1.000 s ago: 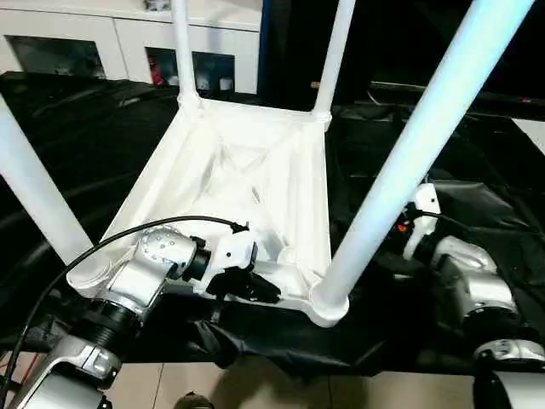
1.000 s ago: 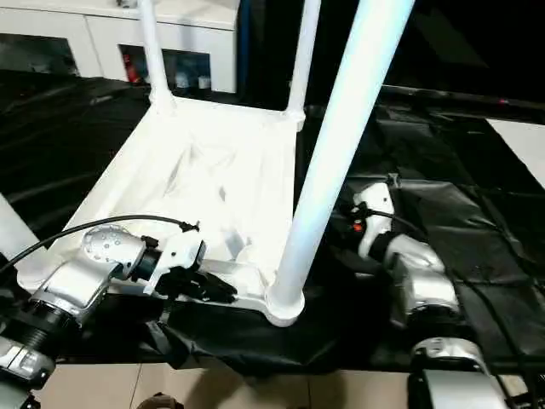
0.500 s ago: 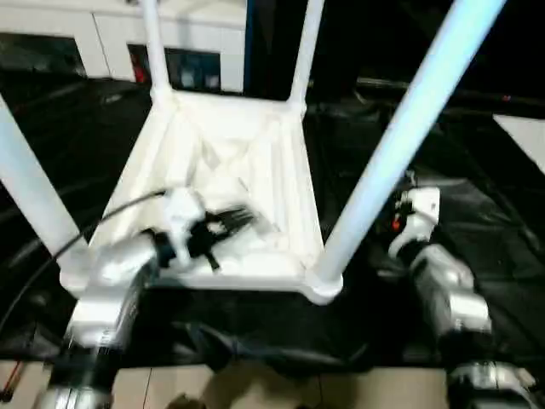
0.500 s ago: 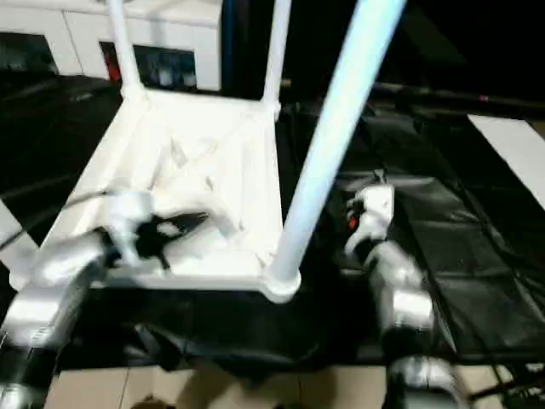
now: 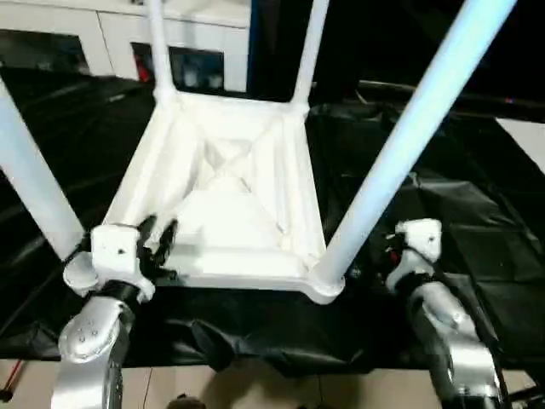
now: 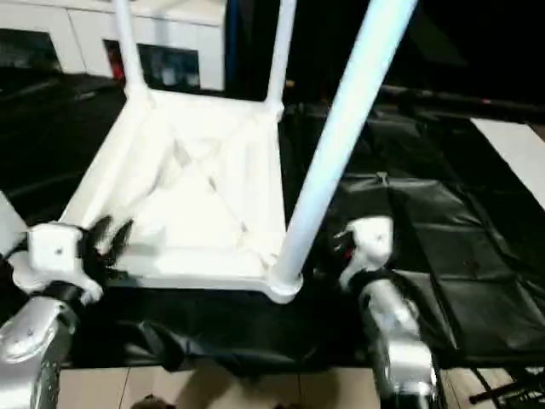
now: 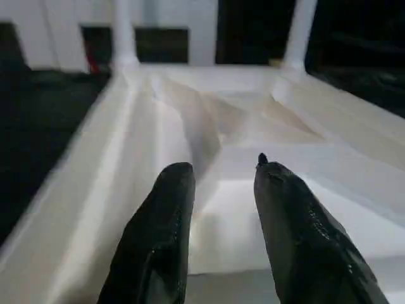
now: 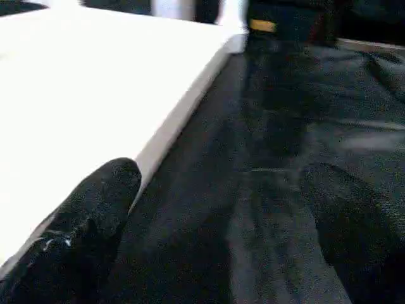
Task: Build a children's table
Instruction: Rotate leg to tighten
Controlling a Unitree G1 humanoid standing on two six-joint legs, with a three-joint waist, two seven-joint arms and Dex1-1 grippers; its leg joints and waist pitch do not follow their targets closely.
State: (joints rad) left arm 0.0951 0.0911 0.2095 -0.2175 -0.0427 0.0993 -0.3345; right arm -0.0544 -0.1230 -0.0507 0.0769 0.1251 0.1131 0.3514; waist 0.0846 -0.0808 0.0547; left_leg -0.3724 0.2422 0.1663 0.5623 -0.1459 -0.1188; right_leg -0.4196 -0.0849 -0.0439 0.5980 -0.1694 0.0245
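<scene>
Since a second ago your left gripper [image 5: 158,239] has let go of the near edge of the tabletop [image 5: 228,196] and drawn back toward the near left corner, and your right arm has pulled back too. In the head views, the children's table lies upside down on the black cloth [image 5: 477,213], all four legs seated in their corner sockets and standing up, which is probably why both arms are backing off; the near right leg [image 5: 400,153] rises between the top and your right gripper [image 8: 215,209]. In the left wrist view, the two black fingers [image 7: 158,234] stand parted with nothing between them, pointing across the ribbed underside toward the far legs. In the right wrist view, the fingers are spread wide and empty, low over the cloth just beside the top's side wall. No brand, label or writing can be read on the table or the white cabinet [image 5: 102,34] behind.
</scene>
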